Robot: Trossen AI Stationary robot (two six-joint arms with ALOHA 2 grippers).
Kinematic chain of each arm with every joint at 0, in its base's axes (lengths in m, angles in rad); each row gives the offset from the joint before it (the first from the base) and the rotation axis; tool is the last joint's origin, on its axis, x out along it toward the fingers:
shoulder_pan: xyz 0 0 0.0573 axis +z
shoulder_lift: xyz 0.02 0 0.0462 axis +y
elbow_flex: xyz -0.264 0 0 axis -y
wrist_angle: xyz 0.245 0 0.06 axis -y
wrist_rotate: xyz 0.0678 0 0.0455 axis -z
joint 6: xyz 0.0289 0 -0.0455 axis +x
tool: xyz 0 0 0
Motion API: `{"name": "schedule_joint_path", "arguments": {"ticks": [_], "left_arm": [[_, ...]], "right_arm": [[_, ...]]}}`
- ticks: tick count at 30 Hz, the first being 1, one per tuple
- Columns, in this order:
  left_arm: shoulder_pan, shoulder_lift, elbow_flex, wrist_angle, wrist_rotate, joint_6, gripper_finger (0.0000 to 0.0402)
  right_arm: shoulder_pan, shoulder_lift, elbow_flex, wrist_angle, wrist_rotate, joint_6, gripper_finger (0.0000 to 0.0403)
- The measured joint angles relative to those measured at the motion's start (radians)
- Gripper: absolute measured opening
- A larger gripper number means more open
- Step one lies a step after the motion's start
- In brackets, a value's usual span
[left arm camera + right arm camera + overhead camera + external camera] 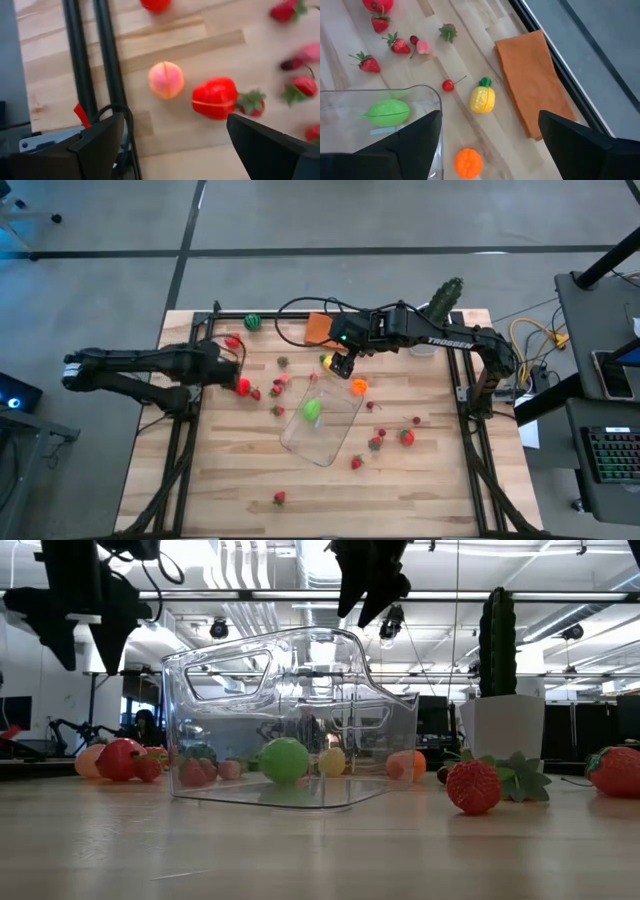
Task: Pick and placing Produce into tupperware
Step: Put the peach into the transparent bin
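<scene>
While both arms hang above the wooden table (420, 490), the clear container (322, 425) lies near the centre of the board, turned at an angle, and there's one green fruit (313, 409) inside it, up toward its 12 o'clock end. In the low view that green fruit (284, 760) shows through the clear wall (200, 720).

Over to the right gripper (343, 365): it's parked just off the container's 12 o'clock corner, fingers spread wide, nothing between them. Its wrist camera looks down on a small yellow pineapple (483, 99), a cherry (448, 85) at about 9 o'clock from the pineapple, and an orange fruit (468, 163) toward 6 o'clock of it. The folded orange cloth (532, 80) lies at 3 o'clock from the pineapple, near the table's edge.

Now the left gripper (237, 367), out at 9 o'clock from the container, well apart from it: fingers wide open too, holding nothing. Below it sit a peach-coloured fruit (166, 80) and a red tomato (215, 97), a strawberry (253, 103) touching the tomato's side.

More strawberries lie scattered at the container's 3 o'clock (406, 437) and 6 o'clock (279, 498). A small watermelon (253, 322) and a potted cactus (447, 302) stand along the far edge.
</scene>
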Motion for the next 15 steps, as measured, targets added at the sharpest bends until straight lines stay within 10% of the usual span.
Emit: {"name": "schedule_joint_path", "arguments": {"ticks": [15], "left_arm": [[0.582, 0.005, -0.170, 0.298, 0.229, 0.602, 0.0338]], "right_arm": [[-0.005, 0.000, 0.000, 0.002, 0.000, -0.024, 0.0327]]}}
